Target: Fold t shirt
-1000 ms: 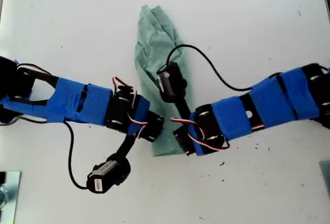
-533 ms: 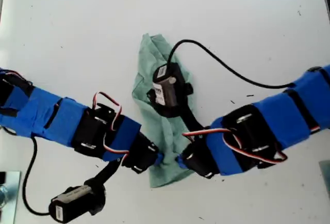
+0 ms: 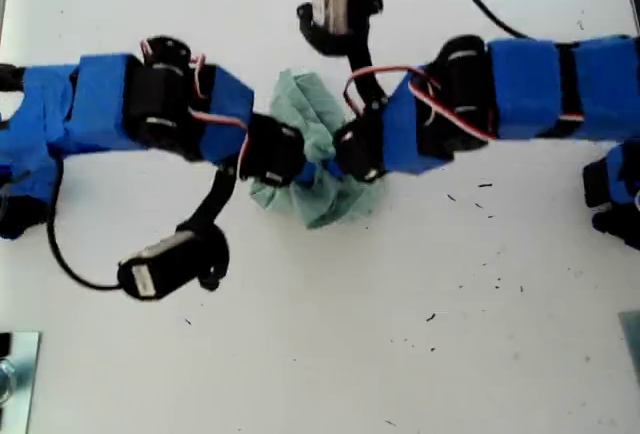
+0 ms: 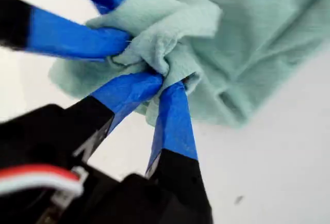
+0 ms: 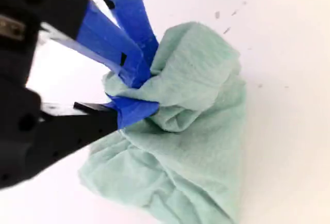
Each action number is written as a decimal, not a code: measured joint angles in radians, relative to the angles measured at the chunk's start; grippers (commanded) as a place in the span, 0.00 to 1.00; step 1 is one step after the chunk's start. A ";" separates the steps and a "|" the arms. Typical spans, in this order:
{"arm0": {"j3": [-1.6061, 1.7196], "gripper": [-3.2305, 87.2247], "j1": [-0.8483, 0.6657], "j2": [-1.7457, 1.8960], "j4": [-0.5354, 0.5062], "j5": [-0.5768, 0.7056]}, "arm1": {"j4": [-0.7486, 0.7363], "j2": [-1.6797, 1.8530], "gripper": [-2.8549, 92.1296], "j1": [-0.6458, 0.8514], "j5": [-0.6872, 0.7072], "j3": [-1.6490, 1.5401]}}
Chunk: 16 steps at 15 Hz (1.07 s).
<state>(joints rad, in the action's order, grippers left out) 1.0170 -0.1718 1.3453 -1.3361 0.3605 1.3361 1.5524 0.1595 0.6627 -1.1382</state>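
the white table (image 3: 420, 354) fills the exterior view, flecked with dark specks. on it, at about 12 o'clock from centre, the t shirt (image 3: 318, 159) lies bunched in a crumpled pale sage-green heap (soft folds, no sleeve i can make out). my first gripper (image 4: 162, 78) has its blue fingers (image 4: 172, 126) pinched together on a gathered fold at the cloth's edge. my second gripper (image 5: 135, 96) is likewise clamped on a fold, nearly closed. the two sets of tips meet almost touching over the heap. both arms and their dangling cables cover parts of the cloth.
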 measured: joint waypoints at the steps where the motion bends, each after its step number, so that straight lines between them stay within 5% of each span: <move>1: 0.002 0.31 -0.055 0.011 -0.014 0.011 | -0.009 0.000 0.34 0.061 0.017 -0.008; 2: 0.017 0.35 -0.089 0.032 -0.028 0.020 | -0.011 0.003 0.41 0.101 0.018 -0.020; 5: 0.201 0.38 -0.199 0.224 -0.038 0.017 | -0.006 0.129 0.30 0.267 -0.002 -0.156; 9: 0.709 0.38 -0.482 0.629 0.155 0.026 | -0.106 0.643 0.28 0.670 -0.043 -0.724; 13: 1.230 0.28 -0.511 1.095 0.336 0.003 | 0.052 1.195 0.32 0.673 -0.043 -1.111; 16: 1.598 0.10 -0.368 1.536 0.390 -0.064 | 0.086 1.588 0.24 0.419 -0.156 -1.445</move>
<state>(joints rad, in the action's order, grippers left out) 2.6154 -0.5400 2.8808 -0.9465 0.2961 1.4220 3.1401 0.5783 0.5062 -2.5832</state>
